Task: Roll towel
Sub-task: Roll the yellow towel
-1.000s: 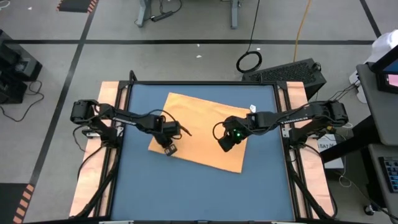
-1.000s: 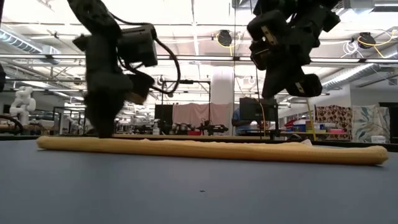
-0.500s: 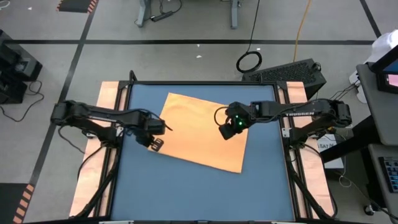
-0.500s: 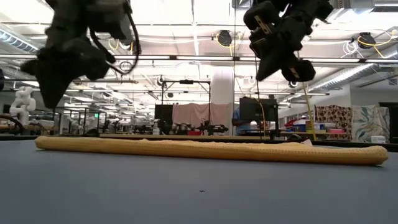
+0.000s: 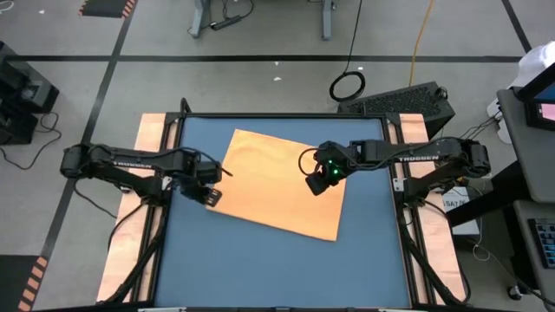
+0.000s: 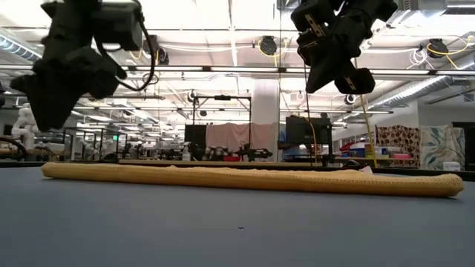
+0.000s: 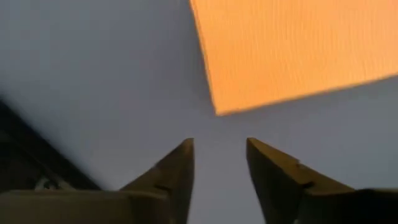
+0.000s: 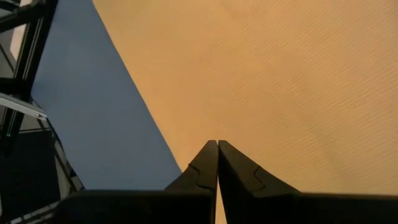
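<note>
The towel (image 5: pixel 282 182) lies flat mid-bench, long axis slanting toward the right front corner. The left tool (image 5: pixel 211 197), narrowly parted, hovers just off its left corner, nearer. The right tool (image 5: pixel 316 185), closed, hangs above the towel's right edge.

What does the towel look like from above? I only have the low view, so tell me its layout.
Observer: The towel lies spread flat and unrolled, skewed on the blue table.
Operator: Report the left gripper.
Observer: The left gripper hangs over bare table just off the towel's corner, fingers open and empty.
Operator: Now the right one.
Observer: The right gripper is above the towel near its right edge, fingers shut on nothing.
</note>
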{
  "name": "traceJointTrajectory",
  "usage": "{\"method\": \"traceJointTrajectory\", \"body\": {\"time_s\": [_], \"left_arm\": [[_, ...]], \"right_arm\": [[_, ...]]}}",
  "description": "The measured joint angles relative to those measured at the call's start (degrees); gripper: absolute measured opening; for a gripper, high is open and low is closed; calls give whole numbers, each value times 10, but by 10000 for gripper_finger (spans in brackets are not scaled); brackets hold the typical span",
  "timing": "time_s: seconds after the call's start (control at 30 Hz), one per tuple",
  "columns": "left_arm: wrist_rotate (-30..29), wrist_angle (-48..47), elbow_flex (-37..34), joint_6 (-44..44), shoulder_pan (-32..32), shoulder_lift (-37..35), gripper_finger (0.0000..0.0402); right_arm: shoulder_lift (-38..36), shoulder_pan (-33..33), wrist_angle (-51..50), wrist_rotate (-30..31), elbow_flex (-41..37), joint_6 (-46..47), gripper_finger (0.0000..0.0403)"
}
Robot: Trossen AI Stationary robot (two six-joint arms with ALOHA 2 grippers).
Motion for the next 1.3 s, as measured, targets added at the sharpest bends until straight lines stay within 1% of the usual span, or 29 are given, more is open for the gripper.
{"method": "traceJointTrajectory", "body": {"time_s": [0.07, 0.2, 0.43, 0.57, 0.7, 0.8, 0.9, 0.97, 1.1, 1.13, 1.2, 1.3], "left_arm": [[14, 40, -17, 4, 3, 0, 172], [27, 91, -42, -1, 3, 0, 178], [16, 120, -91, -15, 3, 0, 178], [17, 173, -120, -15, 3, 0, 176], [29, 213, -141, -29, 2, 0, 165], [27, 218, -148, -31, 3, 0, 150], [10, 223, -148, -24, 2, 0, 123], [1, 232, -148, -8, 2, 0, 94], [-19, 275, -148, 18, -6, 0, 17], [-26, 282, -148, 18, -9, 0, 10], [-35, 282, -148, 16, -14, 0, 10], [-35, 275, -148, 14, -19, 0, 6]], "right_arm": [[0, 6, 0, -1, 0, 3, 4], [0, 23, 0, -5, 0, 6, 4], [0, 47, -1, -11, 0, 13, 4], [0, 50, 0, 2, 0, 15, 4], [0, 50, 0, 3, 0, 15, 4], [0, 50, 2, 4, 0, 15, 4], [0, 50, 2, 5, 0, 15, 4], [0, 50, 2, 11, 0, 14, 4], [0, 50, 6, 37, 0, 21, 4], [0, 50, 11, 39, 0, 21, 4], [0, 49, 20, 39, 0, 21, 4], [0, 49, 32, 49, 0, 23, 4]]}}
